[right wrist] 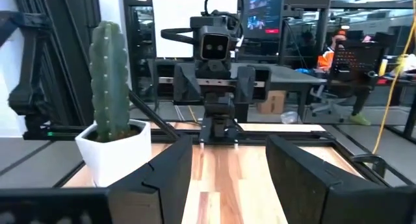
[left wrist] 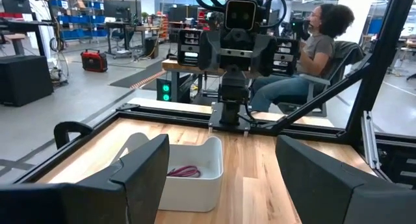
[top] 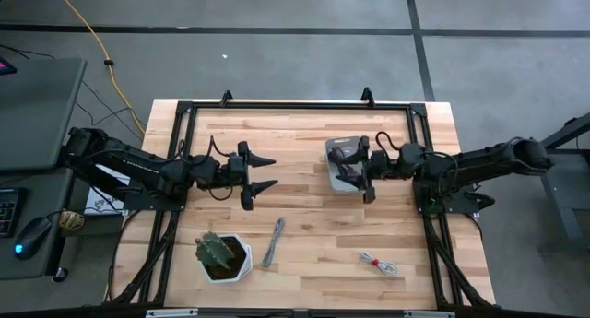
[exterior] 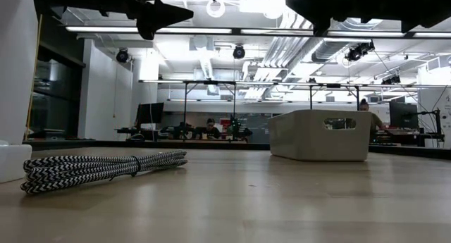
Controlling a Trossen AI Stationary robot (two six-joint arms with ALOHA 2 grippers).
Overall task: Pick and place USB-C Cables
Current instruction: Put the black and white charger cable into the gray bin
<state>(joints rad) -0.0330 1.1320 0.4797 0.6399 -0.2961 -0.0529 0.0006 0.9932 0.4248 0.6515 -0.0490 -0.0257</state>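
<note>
Left tool (top: 267,173) released, empty, mid-desk, likely lined up for the next pick. Right tool (top: 367,170) over the tray (top: 337,181), dropping nothing off; can't tell its fingers. Grey cable (top: 273,241) and whitish one (top: 379,263) lie near edge; a red one (left wrist: 185,171) in tray. Black cable hidden.
</note>
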